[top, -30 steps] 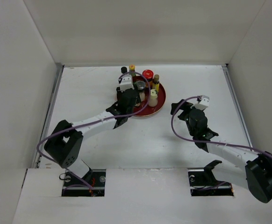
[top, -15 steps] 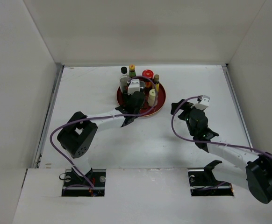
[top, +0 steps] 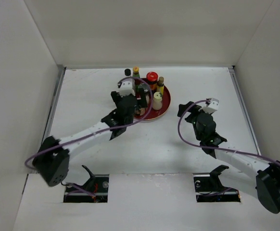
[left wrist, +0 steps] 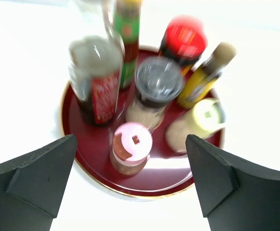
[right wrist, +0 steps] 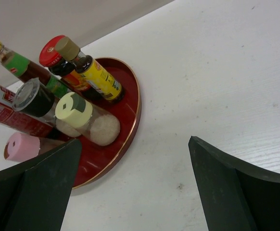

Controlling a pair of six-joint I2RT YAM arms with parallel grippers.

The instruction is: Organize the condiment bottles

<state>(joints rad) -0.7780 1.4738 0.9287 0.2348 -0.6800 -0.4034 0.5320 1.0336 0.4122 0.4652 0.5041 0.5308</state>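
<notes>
Dark red tray (left wrist: 169,166); pink-capped bottle (left wrist: 132,147); yellow brown-capped bottle (left wrist: 205,77).

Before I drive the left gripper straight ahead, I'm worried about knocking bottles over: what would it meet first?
Most likely the pink-capped bottle, the nearest one on the red tray and centred between the open jaws, though depth is unclear.

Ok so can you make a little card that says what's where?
Tray: round red tray, on the white table
Bottles: seven condiment bottles, all upright on the tray
Middle: grey-lidded shaker
Nearest the left jaws: pink-capped bottle
Left jaws: open, empty, facing the tray
Right jaws: open, empty, beside the tray
</notes>
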